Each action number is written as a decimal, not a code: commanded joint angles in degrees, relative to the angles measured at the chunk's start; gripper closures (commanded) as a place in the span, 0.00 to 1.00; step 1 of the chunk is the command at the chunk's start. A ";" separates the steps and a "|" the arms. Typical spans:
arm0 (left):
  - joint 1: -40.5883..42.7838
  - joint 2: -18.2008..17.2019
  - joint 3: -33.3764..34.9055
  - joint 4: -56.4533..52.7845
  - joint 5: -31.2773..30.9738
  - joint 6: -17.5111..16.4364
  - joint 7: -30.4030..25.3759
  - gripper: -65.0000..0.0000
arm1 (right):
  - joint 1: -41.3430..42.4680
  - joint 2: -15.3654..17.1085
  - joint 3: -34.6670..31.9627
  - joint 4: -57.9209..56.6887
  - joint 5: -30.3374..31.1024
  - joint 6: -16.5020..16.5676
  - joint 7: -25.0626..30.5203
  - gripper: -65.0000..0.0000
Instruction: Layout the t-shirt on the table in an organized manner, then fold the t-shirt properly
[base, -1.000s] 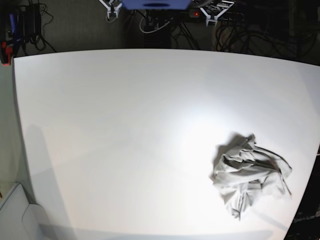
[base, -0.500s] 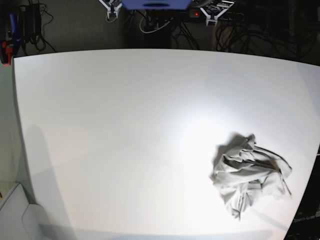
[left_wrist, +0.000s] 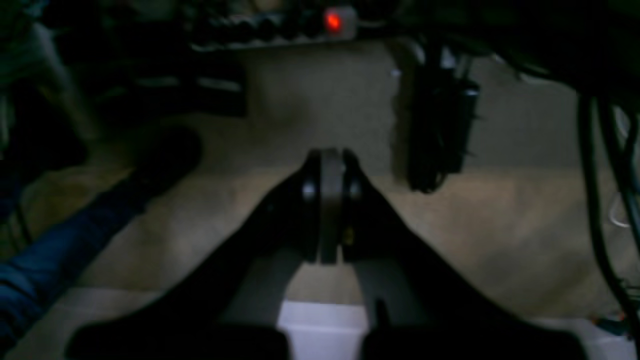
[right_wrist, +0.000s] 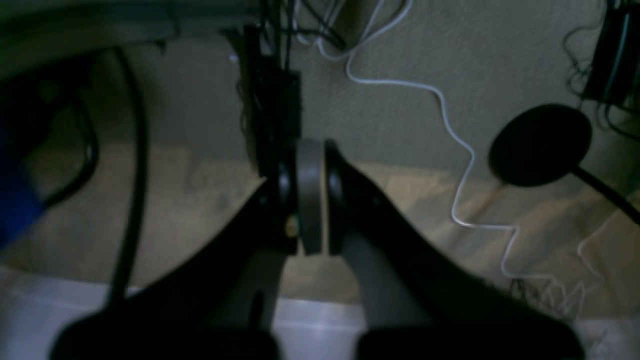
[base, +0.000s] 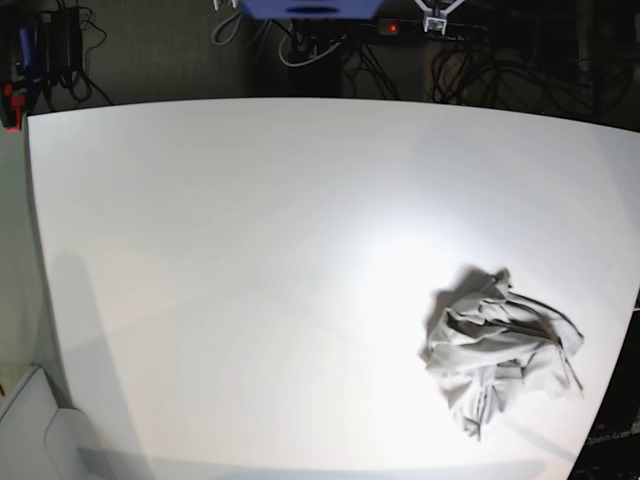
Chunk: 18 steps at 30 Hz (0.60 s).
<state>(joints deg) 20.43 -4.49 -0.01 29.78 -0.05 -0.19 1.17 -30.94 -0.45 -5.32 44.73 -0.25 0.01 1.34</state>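
The table (base: 250, 250) is seen from above, and the t-shirt (base: 500, 345) lies crumpled near its front right corner. The left gripper (left_wrist: 330, 200) and right gripper (right_wrist: 310, 195) are pressed closed on nothing, over the floor.

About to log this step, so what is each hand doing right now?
Left hand: closed, holding nothing, back off the table.
Right hand: closed, holding nothing.
The t-shirt lies crumpled on the table, untouched.
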 joint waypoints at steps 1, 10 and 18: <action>1.95 -0.39 -0.03 2.44 0.01 -0.30 -0.69 1.00 | -2.25 1.02 0.09 3.31 -0.06 0.30 1.25 1.00; 17.33 -3.46 -0.03 26.35 0.01 -0.12 -0.60 1.00 | -19.22 5.15 0.09 32.15 0.12 0.38 -1.56 1.00; 30.43 -4.87 -0.12 53.52 0.01 0.05 -0.60 1.00 | -30.20 8.67 0.18 58.79 0.12 0.38 -1.56 1.00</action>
<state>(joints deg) 49.58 -9.10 -0.03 82.98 -0.14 -0.38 1.19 -60.05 7.92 -5.19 103.15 -0.25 0.19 -1.19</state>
